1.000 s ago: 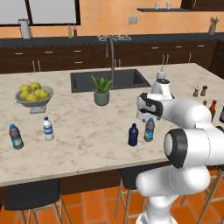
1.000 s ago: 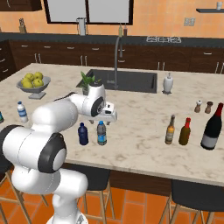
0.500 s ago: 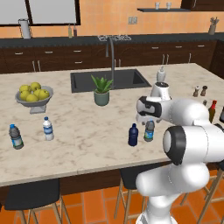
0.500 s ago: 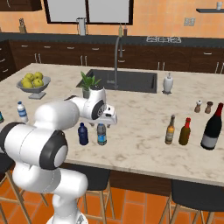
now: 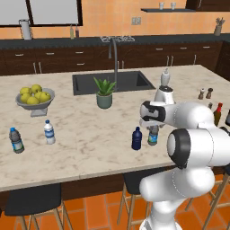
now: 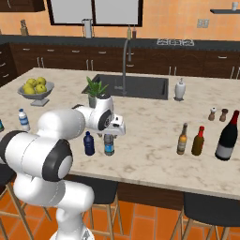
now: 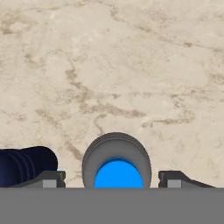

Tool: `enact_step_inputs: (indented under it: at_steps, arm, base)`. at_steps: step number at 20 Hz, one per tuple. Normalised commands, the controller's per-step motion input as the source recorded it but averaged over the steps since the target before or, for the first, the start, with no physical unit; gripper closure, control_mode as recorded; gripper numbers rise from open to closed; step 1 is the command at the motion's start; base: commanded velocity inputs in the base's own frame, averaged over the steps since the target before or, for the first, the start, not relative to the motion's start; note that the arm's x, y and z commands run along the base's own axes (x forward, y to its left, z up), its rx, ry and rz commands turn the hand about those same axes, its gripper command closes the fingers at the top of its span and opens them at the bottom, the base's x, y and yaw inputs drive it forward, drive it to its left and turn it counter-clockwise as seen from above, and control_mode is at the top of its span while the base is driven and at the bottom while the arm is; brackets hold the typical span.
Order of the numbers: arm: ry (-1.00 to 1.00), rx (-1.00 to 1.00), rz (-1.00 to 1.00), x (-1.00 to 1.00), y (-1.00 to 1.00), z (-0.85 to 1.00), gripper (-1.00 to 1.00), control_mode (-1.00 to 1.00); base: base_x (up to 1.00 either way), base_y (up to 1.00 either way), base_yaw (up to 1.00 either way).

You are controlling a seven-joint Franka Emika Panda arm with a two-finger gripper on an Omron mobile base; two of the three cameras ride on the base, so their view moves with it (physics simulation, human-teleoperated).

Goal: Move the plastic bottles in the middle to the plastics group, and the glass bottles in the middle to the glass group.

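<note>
The clear greyish plastic bottle [image 5: 153, 134] [image 6: 108, 145] with a blue cap stands near the counter's front edge. Just left of it is the dark navy bottle [image 5: 136, 138] [image 6: 88, 143] [image 7: 26, 165]. My gripper [image 5: 152, 127] [image 6: 110, 136] [image 7: 113, 179] hangs straight over the clear bottle [image 7: 117, 157], open, one fingertip on each side with a small gap to the bottle. The plastics group, two small water bottles [image 5: 49, 131] [image 5: 16, 140], stands at the far left. On the right, an amber bottle [image 6: 182, 139] stands beside a red-necked bottle [image 6: 198, 140] and a large dark bottle [image 6: 228, 138].
A potted plant [image 5: 104, 93] and the sink [image 5: 112, 82] lie behind the bottles. A fruit bowl [image 5: 34, 96] sits at the back left. A soap dispenser [image 6: 180, 89] and two shakers [image 6: 212, 114] stand at the back right.
My hand has dropped a little lower over the clear bottle. The bottles have not moved.
</note>
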Motion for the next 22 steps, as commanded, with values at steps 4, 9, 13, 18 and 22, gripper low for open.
enact_step_inputs:
  at_steps: [4,9,13,18,22]
  arm:
    - [0.0,0.0,0.0,0.0,0.0,0.0,1.0,-1.0]
    - [0.0,0.0,0.0,0.13,0.04,0.35,1.0,-1.0]
    - [0.0,0.02,0.01,0.47,0.05,0.72,1.0,-1.0]
    - [0.0,0.0,0.09,0.08,0.56,0.3,1.0,-1.0]
    - [0.0,0.0,0.25,-0.05,0.96,0.04,1.0,-1.0]
  base:
    - [0.0,0.0,0.0]
    - [0.0,0.0,0.0]
    - [0.0,0.0,0.0]
    - [0.0,0.0,0.0]
    - [0.0,0.0,0.0]
